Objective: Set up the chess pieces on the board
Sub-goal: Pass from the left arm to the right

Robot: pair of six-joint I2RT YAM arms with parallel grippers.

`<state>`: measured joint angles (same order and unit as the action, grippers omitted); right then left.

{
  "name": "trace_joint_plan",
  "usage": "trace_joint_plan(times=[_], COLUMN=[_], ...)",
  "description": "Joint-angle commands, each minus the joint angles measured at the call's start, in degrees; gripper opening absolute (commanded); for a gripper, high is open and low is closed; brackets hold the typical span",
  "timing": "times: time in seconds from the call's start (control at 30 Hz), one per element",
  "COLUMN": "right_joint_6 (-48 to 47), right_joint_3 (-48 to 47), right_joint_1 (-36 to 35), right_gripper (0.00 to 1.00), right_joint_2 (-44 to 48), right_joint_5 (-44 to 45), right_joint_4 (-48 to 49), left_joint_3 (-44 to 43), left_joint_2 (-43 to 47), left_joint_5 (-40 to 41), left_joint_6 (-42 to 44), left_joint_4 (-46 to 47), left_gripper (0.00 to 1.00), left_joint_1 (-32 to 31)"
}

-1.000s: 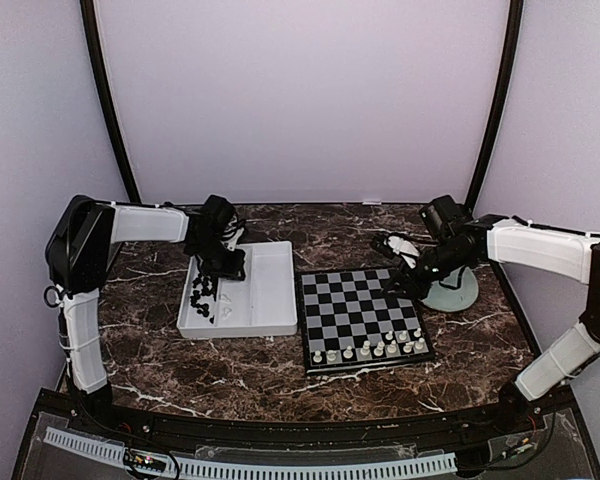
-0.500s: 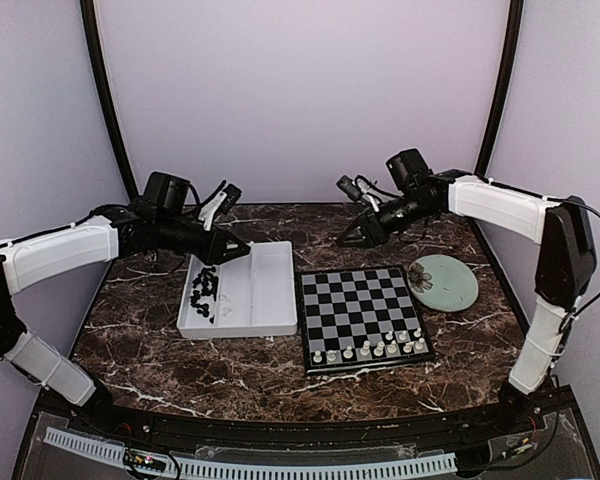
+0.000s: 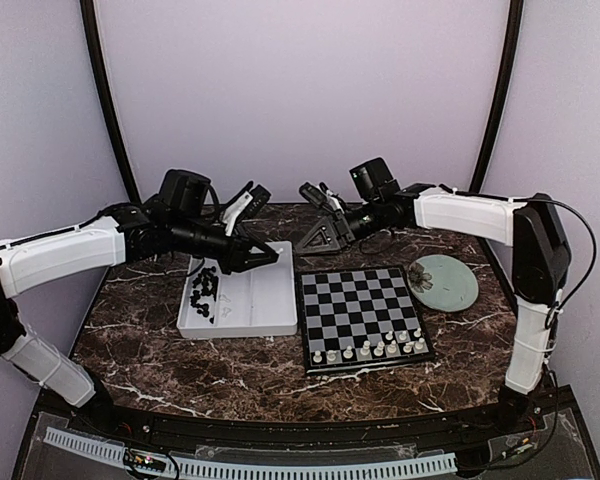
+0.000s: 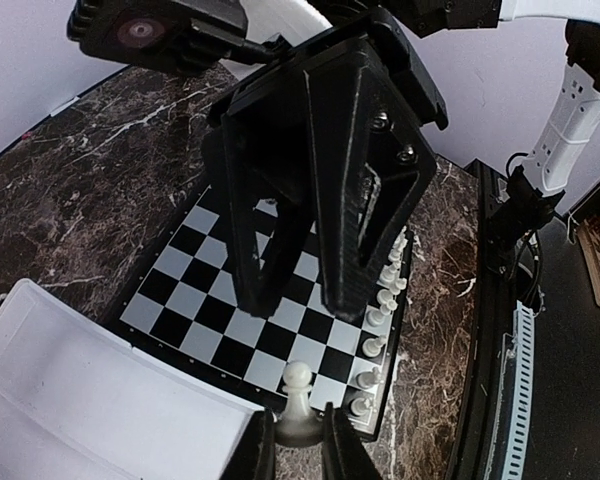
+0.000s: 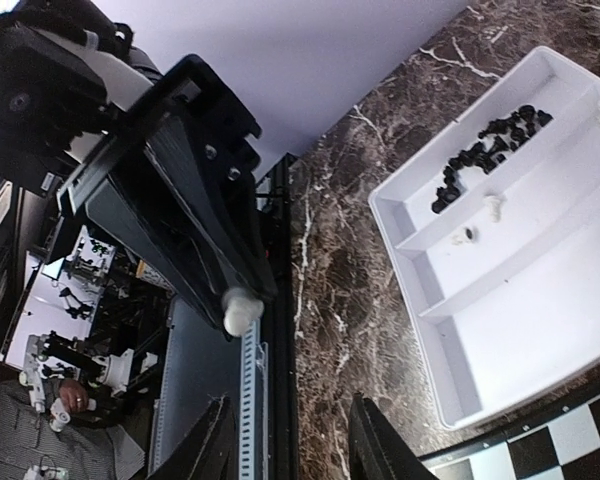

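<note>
Left wrist — left gripper (image 4: 298,447) pinching one white pawn (image 4: 298,400) | right gripper (image 5: 292,425) partly open

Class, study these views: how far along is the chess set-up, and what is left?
Done: white chess pieces stand along the near edge of the board. In hand: the left hand grips one white piece by the tray; the right hand is open and empty. To do: the black pieces lie heaped in the tray, none on the board.
</note>
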<state>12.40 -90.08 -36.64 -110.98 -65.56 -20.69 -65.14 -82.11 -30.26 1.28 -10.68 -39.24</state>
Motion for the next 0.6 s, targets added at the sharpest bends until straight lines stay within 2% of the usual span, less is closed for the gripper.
trace_joint_plan(times=[0.0, 0.57], right_joint_6=[11.3, 14.4], right_joint_3=[2.1, 3.9], right_joint_1=[-0.8, -2.2], right_gripper=[0.41, 0.36], right_joint_2=[-0.4, -0.2], right_joint_5=[-5.3, -6.8], right_joint_4=[11.6, 15.6], left_joint_3=[-2.3, -4.2], left_joint_2=[-1.0, -2.7], left_joint_5=[-0.8, 0.5], left_joint_6=[0.8, 1.3], left_joint_4=[1.4, 2.1], left_gripper=[0.14, 0.14], left_joint_1=[-1.6, -2.8])
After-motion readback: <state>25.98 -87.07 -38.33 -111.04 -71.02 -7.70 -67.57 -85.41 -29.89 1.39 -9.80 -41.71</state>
